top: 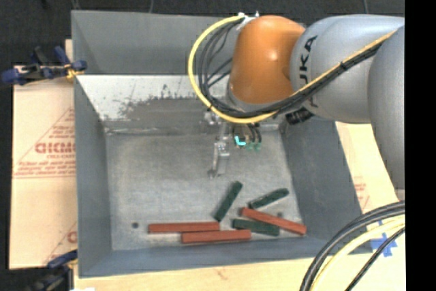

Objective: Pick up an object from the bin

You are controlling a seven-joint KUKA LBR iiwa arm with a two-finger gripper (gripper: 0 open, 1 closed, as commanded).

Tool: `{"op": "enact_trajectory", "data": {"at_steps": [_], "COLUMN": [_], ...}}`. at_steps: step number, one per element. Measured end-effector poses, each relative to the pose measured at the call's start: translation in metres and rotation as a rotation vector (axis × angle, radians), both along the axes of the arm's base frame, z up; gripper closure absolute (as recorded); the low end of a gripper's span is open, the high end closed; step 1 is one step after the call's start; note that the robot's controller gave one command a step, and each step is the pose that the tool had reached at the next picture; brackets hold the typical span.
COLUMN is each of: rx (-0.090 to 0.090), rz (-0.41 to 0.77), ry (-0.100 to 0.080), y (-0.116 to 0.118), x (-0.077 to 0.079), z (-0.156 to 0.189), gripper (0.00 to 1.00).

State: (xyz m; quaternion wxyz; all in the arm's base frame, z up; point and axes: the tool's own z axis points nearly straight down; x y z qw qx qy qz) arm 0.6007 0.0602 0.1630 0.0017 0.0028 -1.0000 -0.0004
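My gripper (218,163) hangs below the arm's orange cover, over the bare bin floor near the middle. Nothing shows in it. Just in front of it and slightly right lies a dark green stick (228,201), tilted on the floor. A second dark green stick (268,198) lies further right. A red-brown stick (272,220) lies beyond these, angled toward the front right corner.
Along the bin's front wall lie two long red-brown sticks (184,228) (216,236) and another dark green stick (255,227). A small dark speck (135,225) sits at the front left. The arm reaches in from the right, over the bin's back right part.
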Motion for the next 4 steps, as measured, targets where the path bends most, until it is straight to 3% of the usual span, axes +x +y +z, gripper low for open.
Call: {"op": "enact_trajectory", "data": {"at_steps": [1, 2, 3, 4], "rx": [-0.002, -0.002, -0.002, -0.003], "rz": [0.066, 0.342, 0.341, 0.350], "ry": [0.002, -0.008, -0.010, -0.016], "y": [-0.049, -0.098, -0.096, -0.085], "x": [-0.057, -0.112, -0.111, -0.091], "z": [-0.096, -0.092, -0.090, 0.069], "gripper": [0.00, 0.00, 1.00, 1.00]}}
